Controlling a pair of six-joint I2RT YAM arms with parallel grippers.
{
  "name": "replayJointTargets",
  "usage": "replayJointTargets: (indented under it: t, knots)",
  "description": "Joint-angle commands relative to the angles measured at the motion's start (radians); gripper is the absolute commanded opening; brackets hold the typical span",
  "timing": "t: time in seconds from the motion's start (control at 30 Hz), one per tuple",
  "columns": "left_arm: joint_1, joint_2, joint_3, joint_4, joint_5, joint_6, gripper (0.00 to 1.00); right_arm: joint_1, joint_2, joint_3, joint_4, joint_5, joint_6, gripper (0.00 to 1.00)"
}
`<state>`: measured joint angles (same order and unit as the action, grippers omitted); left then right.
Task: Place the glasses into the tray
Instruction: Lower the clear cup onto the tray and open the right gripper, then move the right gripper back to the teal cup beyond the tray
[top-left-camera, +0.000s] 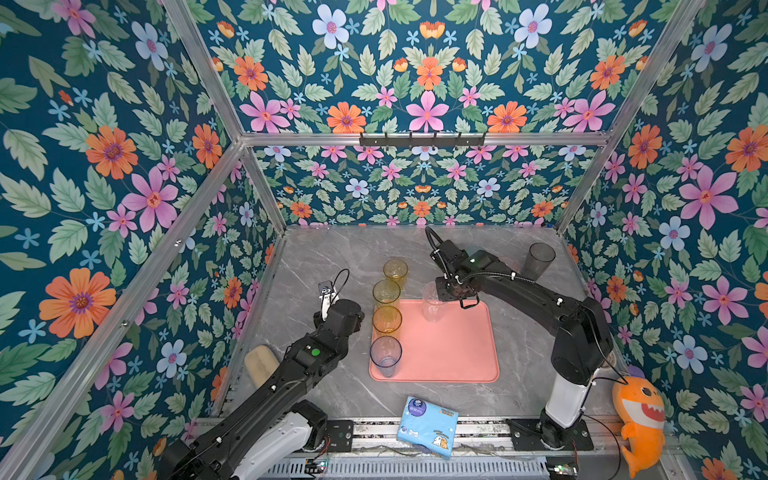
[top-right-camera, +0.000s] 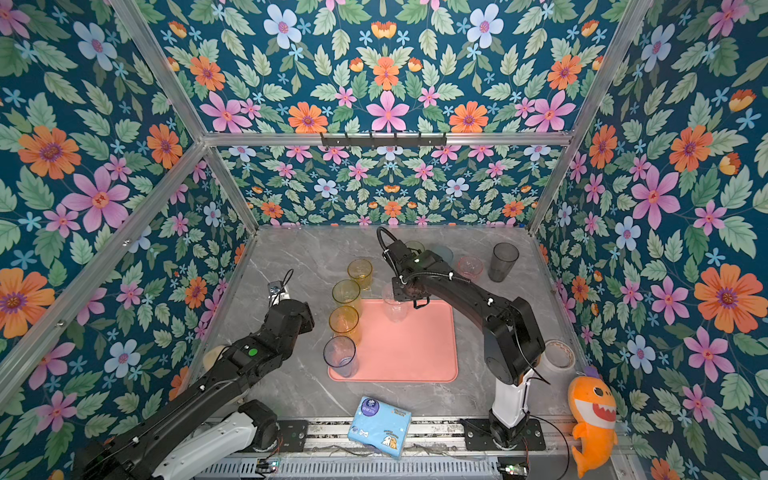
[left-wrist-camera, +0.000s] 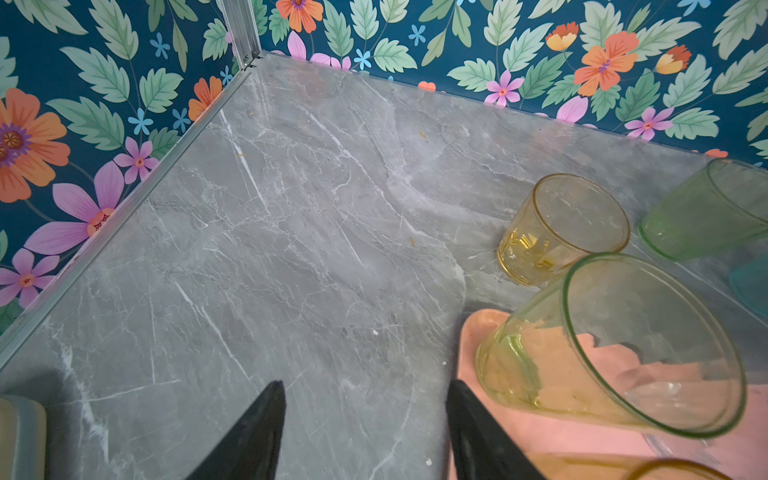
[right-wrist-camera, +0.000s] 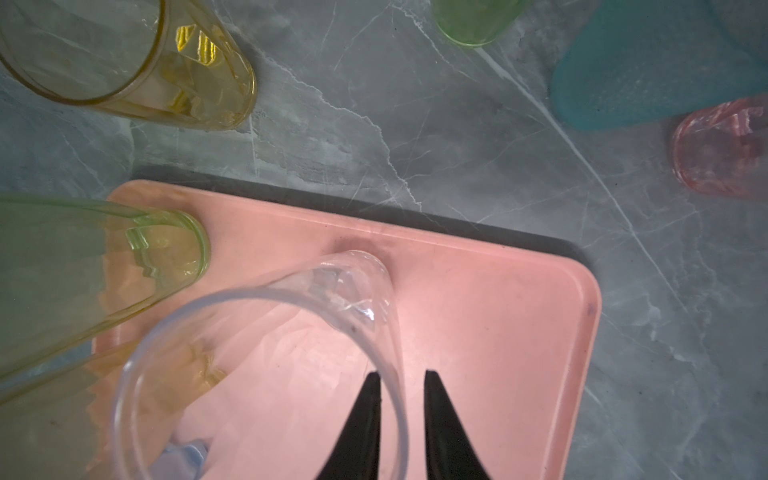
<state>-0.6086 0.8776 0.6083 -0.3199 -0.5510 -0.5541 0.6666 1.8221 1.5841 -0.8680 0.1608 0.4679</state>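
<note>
The salmon-pink tray (top-left-camera: 449, 353) lies mid-table. A clear glass (right-wrist-camera: 257, 374) stands upright at its far edge, also visible in a top view (top-left-camera: 432, 305). My right gripper (right-wrist-camera: 402, 374) straddles the rim of this glass, open, with a gap showing beside the wall. Along the tray's left edge stand a yellow-green glass (top-left-camera: 386, 293), an amber glass (top-left-camera: 387, 319) and a blue-grey glass (top-left-camera: 385, 356). On the table are a short yellow glass (top-left-camera: 395, 270), a pink glass (top-right-camera: 470, 266), a teal glass (right-wrist-camera: 648, 70), a green glass (left-wrist-camera: 706, 212) and a dark grey glass (top-left-camera: 539, 259). My left gripper (left-wrist-camera: 365, 386) hangs open over bare table left of the tray.
A light-blue tissue packet (top-left-camera: 428, 426) lies at the front edge. An orange shark plush (top-left-camera: 638, 415) and a tape roll (top-right-camera: 559, 355) sit at the right. A beige pad (top-left-camera: 261, 363) lies by the left wall. Floral walls close in on three sides.
</note>
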Motion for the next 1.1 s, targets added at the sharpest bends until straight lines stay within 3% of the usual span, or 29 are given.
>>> replayJointTargets:
  t: [0.0, 0.4, 0.67, 0.8, 1.07]
  knots:
    - [0.001, -0.002, -0.002, 0.012, -0.011, -0.007, 0.64, 0.001, -0.018, 0.007, -0.022, 0.007, 0.017, 0.23]
    - [0.001, -0.008, 0.002, 0.011, -0.012, -0.005, 0.64, 0.001, -0.085, 0.045, -0.028, 0.018, -0.003, 0.32]
    - [0.001, -0.009, 0.013, 0.011, -0.010, -0.001, 0.64, -0.008, -0.124, 0.109, -0.010, 0.152, -0.095, 0.41]
    - [0.001, -0.012, 0.016, 0.004, -0.010, 0.000, 0.64, -0.040, -0.129, 0.141, -0.006, 0.200, -0.134, 0.43]
    - [0.001, -0.023, 0.016, -0.004, -0.013, 0.000, 0.64, -0.170, -0.144, 0.143, 0.046, 0.147, -0.171, 0.44]
